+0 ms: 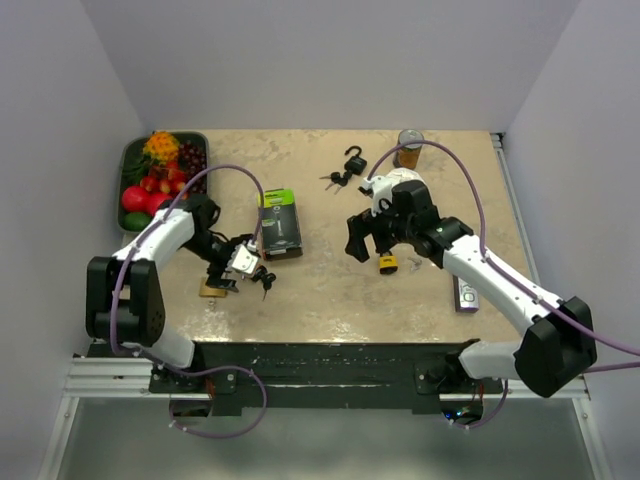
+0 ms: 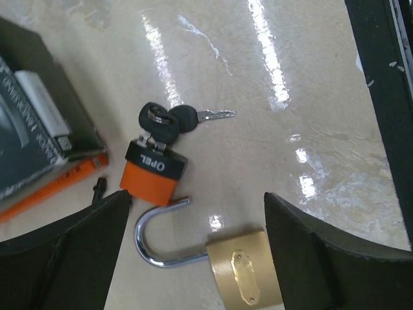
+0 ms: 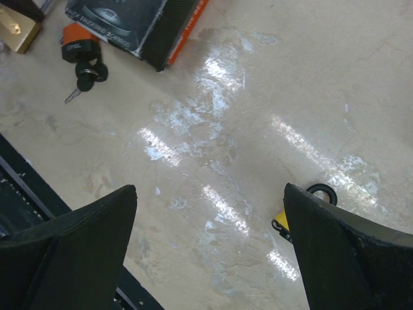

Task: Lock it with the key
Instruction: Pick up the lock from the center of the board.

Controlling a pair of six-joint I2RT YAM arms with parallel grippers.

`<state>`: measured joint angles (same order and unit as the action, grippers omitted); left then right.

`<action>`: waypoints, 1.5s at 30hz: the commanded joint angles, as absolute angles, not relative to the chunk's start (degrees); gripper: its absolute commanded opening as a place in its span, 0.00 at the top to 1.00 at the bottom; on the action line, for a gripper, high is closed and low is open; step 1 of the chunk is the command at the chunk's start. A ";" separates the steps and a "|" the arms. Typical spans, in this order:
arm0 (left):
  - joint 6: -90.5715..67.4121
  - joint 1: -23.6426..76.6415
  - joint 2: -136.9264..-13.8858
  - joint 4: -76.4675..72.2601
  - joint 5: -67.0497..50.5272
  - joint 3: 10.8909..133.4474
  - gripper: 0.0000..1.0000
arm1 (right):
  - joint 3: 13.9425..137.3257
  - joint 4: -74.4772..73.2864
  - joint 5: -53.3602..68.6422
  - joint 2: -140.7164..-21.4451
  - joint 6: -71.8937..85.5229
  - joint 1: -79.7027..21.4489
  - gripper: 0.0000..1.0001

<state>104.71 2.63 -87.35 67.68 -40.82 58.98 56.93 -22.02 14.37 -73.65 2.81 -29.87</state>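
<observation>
Fruit tray (image 1: 124, 176), black box (image 1: 279, 224), jar (image 1: 410, 142), remote (image 1: 465, 294) on table (image 1: 330, 290).

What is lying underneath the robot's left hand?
A brass padlock, shackle open, lies between the fingers of the left hand, an orange-and-black padlock with keys in it beside it. Its bottom end is out of frame.

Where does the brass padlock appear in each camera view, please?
Top external: the brass padlock lies left of centre, in the lower half.
Left wrist: bottom centre, shackle open.
Right wrist: top-left corner, cut by the picture's edge.
Shared landmark: the black box with an orange edge, near the padlock.
</observation>
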 commanded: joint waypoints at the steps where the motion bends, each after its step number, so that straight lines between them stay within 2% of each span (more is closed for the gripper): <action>1: 111.97 5.80 -90.87 63.29 -41.05 60.73 0.12 | 61.34 -24.61 21.18 -74.79 0.26 -29.62 0.01; 8: 111.36 7.11 -97.38 60.82 -40.17 63.19 0.17 | 63.54 -26.63 27.76 -75.41 1.93 -29.18 0.01; 26: 110.04 8.35 -102.30 57.22 -37.88 62.23 0.22 | 64.07 -26.89 31.90 -75.85 2.37 -28.57 0.01; 33: 110.21 9.49 -103.01 56.87 -34.98 60.56 0.40 | 64.07 -26.98 32.61 -76.02 2.29 -28.57 0.01; 41: 108.63 10.28 -103.89 56.69 -33.31 60.29 0.41 | 64.42 -27.07 32.87 -76.29 1.93 -28.48 0.01; 43: 108.55 10.37 -103.71 56.69 -33.40 60.12 0.43 | 64.69 -27.16 32.96 -76.38 1.76 -28.48 0.01; 45: 108.28 10.55 -103.36 56.95 -33.84 60.20 0.52 | 64.95 -27.51 32.96 -76.47 1.50 -28.56 0.01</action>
